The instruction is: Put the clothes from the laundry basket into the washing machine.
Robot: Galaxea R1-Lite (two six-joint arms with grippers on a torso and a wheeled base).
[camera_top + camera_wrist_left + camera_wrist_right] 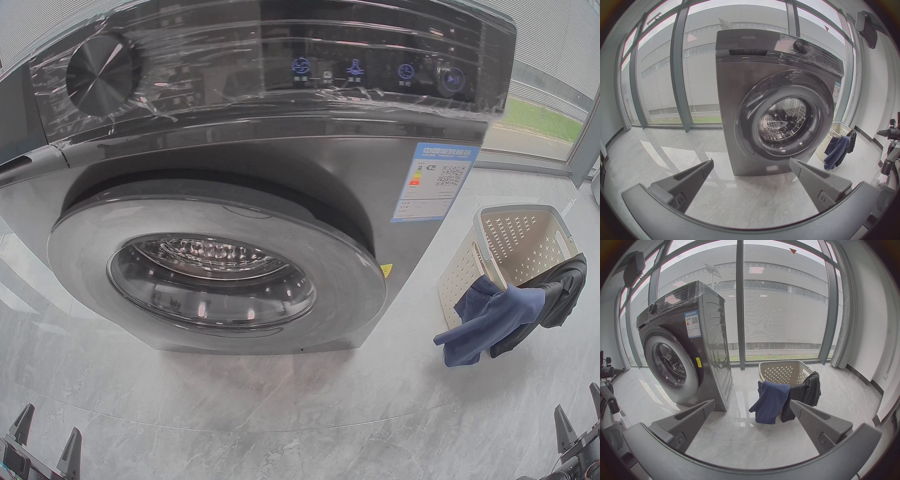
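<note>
Well, the blue shirt [494, 315] and black top [559, 294] hang limp over the basket [519, 215] rim beside the washer [250, 156], soft, light, best pinched at a bunched fold, though the door [212, 281] looks shut, and the left claw [750, 162] and right claw [751, 404] both gape empty, well apart from them.

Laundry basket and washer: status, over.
Open, empty: left claw, right claw. Blue top and black top hang over the basket rim. Washer door shut, blocking loading.
</note>
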